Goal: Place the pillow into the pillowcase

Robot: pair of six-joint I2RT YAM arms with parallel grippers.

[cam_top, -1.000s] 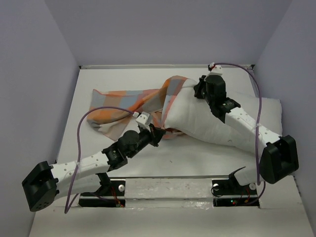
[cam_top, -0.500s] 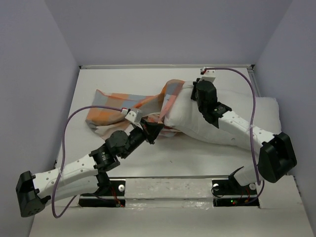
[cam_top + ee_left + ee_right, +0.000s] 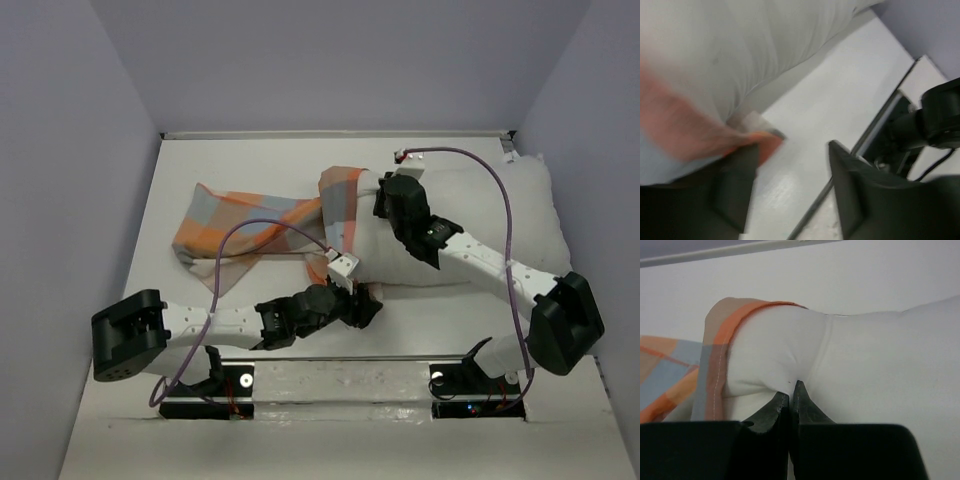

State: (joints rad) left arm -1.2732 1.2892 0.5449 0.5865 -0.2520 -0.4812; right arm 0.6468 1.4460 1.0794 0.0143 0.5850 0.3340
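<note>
The pillow (image 3: 470,200) lies across the right half of the surface (image 3: 250,165). Its left end is tucked inside the mouth of the pillowcase (image 3: 215,215), whose checked cloth trails flat toward the left. The right gripper (image 3: 790,390) sits on the pillow just beside the case's orange hem, its jaws pressed together on a fold of white fabric. The left gripper (image 3: 792,147) is low at the pillow's near-left corner, jaws spread, with blurred orange cloth against one finger (image 3: 735,190).
</note>
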